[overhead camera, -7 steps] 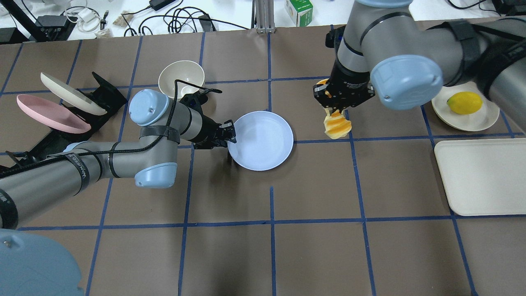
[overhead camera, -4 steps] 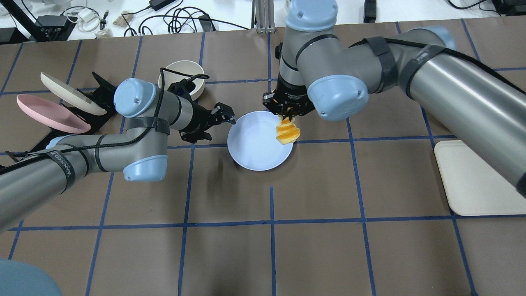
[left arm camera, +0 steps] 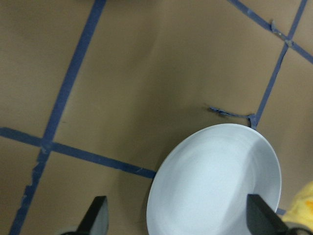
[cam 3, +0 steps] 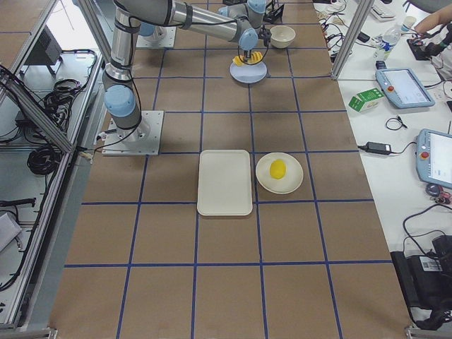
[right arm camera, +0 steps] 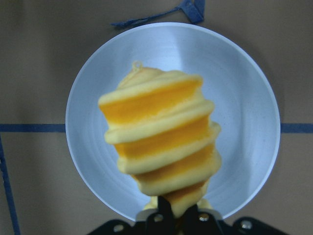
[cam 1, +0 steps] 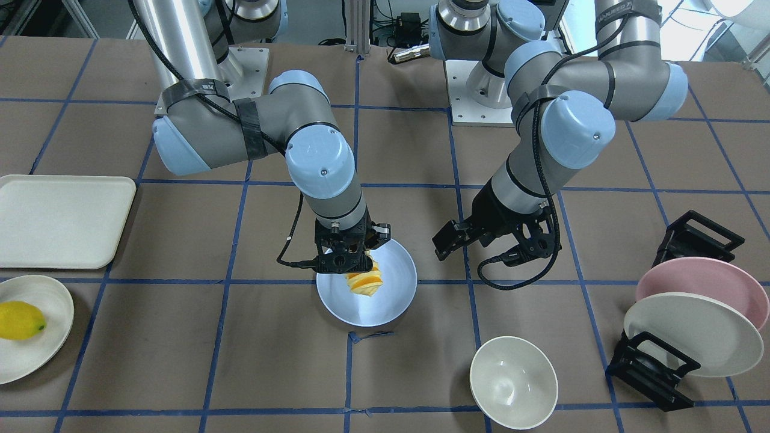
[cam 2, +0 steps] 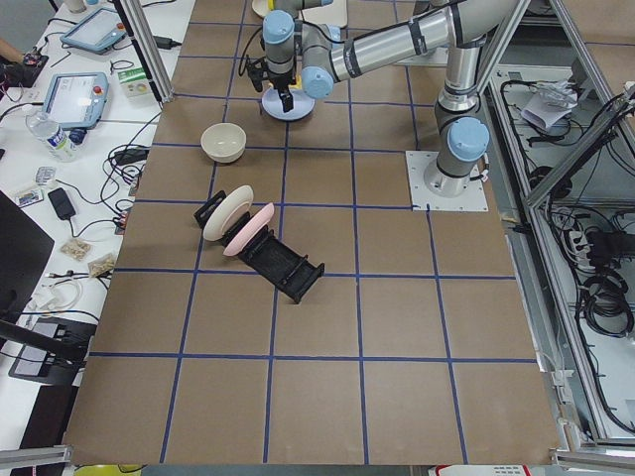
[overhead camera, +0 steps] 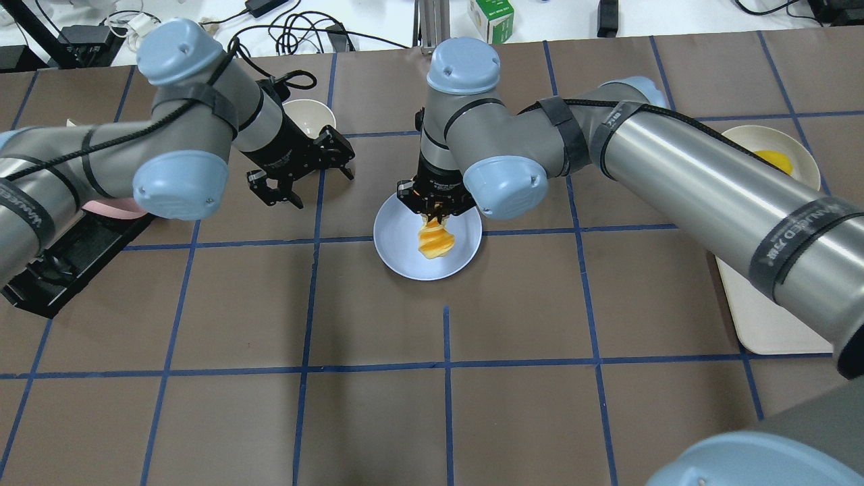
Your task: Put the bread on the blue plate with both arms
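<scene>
The bread [overhead camera: 437, 241] hangs end-down from my right gripper [overhead camera: 437, 210], which is shut on its upper end. It hangs over the blue plate [overhead camera: 398, 236] near the table's middle. In the right wrist view the bread [right arm camera: 161, 132] covers the middle of the plate [right arm camera: 244, 98]. I cannot tell if its lower end touches the plate. The front view shows the bread [cam 1: 364, 281], plate [cam 1: 388, 300] and right gripper [cam 1: 344, 260]. My left gripper [overhead camera: 307, 177] is open and empty, apart from the plate on its right. It also shows in the front view [cam 1: 448, 240], and its view shows the plate [left arm camera: 215, 181].
A cream bowl [cam 1: 513, 382] stands beyond the plate, partly behind my left arm [overhead camera: 202, 128]. A black rack [cam 1: 652, 367] with a pink plate [cam 1: 704, 279] and a cream plate [cam 1: 692, 334] is at my far left. A cream tray [cam 1: 60, 219] and a lemon [cam 1: 21, 319] on a cream plate are at my right.
My right arm has carried the bread leftward, from right of the blue plate to over its middle. My left gripper has let go of the plate's rim and pulled back to the left.
</scene>
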